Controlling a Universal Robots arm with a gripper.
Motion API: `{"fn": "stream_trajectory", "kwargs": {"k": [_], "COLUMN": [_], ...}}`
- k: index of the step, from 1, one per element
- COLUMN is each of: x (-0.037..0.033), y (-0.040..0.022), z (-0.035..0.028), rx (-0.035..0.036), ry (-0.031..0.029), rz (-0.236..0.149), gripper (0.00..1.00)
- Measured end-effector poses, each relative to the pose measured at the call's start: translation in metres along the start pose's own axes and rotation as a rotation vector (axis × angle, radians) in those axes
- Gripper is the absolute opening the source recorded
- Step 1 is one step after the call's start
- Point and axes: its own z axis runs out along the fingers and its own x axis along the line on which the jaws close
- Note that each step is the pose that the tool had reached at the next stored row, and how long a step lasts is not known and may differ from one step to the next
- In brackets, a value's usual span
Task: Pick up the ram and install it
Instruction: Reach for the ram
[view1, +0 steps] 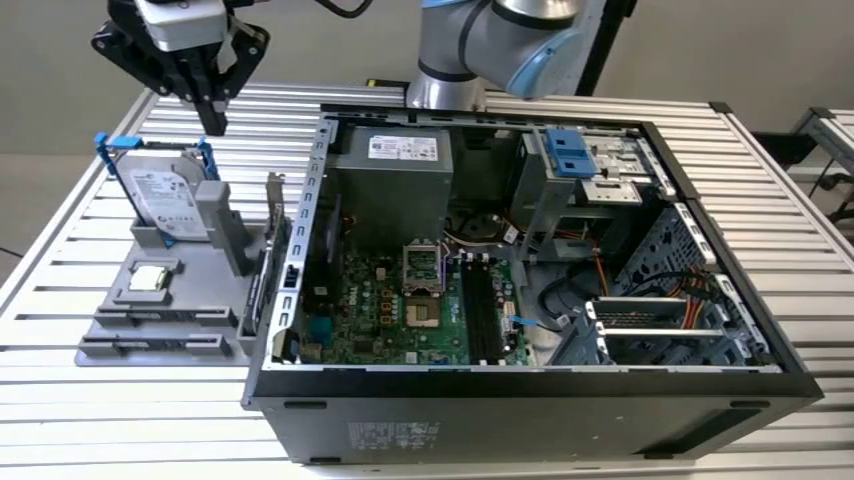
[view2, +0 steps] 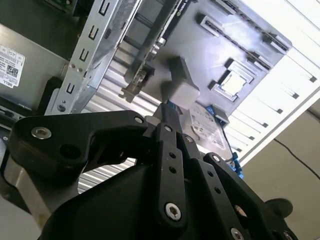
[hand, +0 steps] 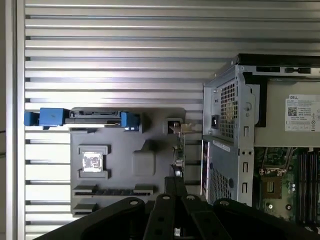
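Observation:
The ram (view1: 271, 252) stands on its long edge in the long slots at the front end of a grey holder (view1: 123, 332), beside the computer case. From above, in the first wrist view, it is a thin edge-on strip (hand: 178, 156); in the second wrist view it is a long dark strip (view2: 150, 50). My gripper (view1: 214, 122) hangs high above the holder's far end, over the hard drive, well apart from the ram. Its black fingers (view2: 169, 112) are together with nothing between them, and they point down over the holder in the first wrist view (hand: 175, 181).
A silver hard drive (view1: 171, 205) in a blue frame stands upright in the holder, with a square processor chip (view1: 150, 280) lying in front of it. The open computer case (view1: 534, 400) shows the motherboard and its long black memory slots (view1: 481, 310). The arm's base (view1: 461, 60) stands behind the case.

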Motion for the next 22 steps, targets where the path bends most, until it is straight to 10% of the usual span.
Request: {"fn": "stream_trajectory", "kwargs": {"k": [22], "x": [0.0429], "y": [-0.0003], "z": [-0.0008], "rx": [-0.0006], "ry": [0.0014], "rz": [-0.029], "gripper": [0.00]}}
